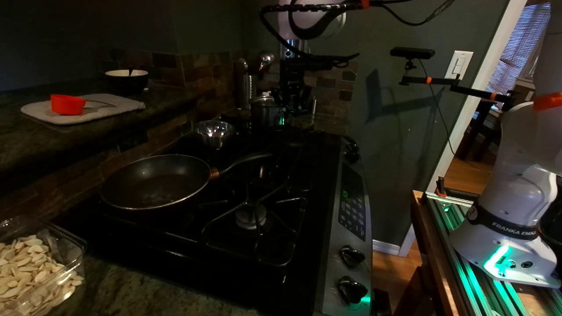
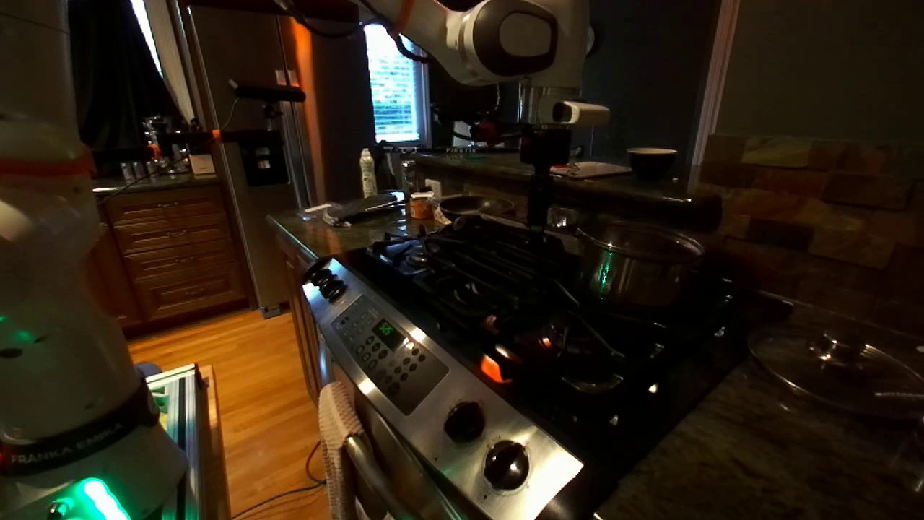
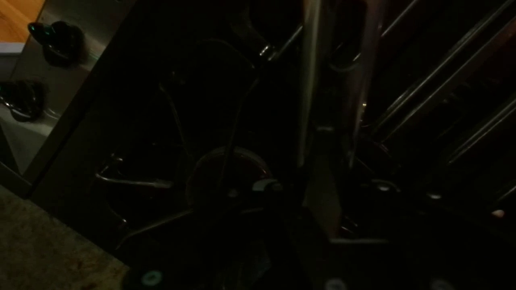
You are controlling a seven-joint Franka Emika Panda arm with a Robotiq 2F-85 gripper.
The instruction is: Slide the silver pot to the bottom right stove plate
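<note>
In an exterior view, the silver pot (image 2: 639, 269) is resting at the rear right of the stove (image 2: 462, 386), with a gap being shown between it and the gripper (image 2: 538, 235); whether the jaws are being set apart or together cannot be told in this dark, though no hold on the pot is being shown. By judgement, the slide forward is being best served by pressure low on the pot's rear wall, applied slowly and squarely, as tipping is being risked by a high push. Stone counter (image 2: 722, 448) is being taken up by a glass lid (image 2: 841, 368); daylight is being let in through a window (image 2: 393, 87). In an exterior view, a frying pan (image 1: 158, 186) is being noted, its handle being pointed in over the stove's middle; room is probably being called for there. Pale seeds (image 1: 26, 265) are being held in a clear tub (image 1: 75, 250); a grey-green wall (image 1: 386, 162) is being left in half-light. In the wrist view, the front right burner (image 3: 211, 173), likely the goal, is being framed by grate bars (image 3: 135, 181) near two knobs (image 3: 62, 44); snagging is being risked, so a level pull is being advised.
</note>
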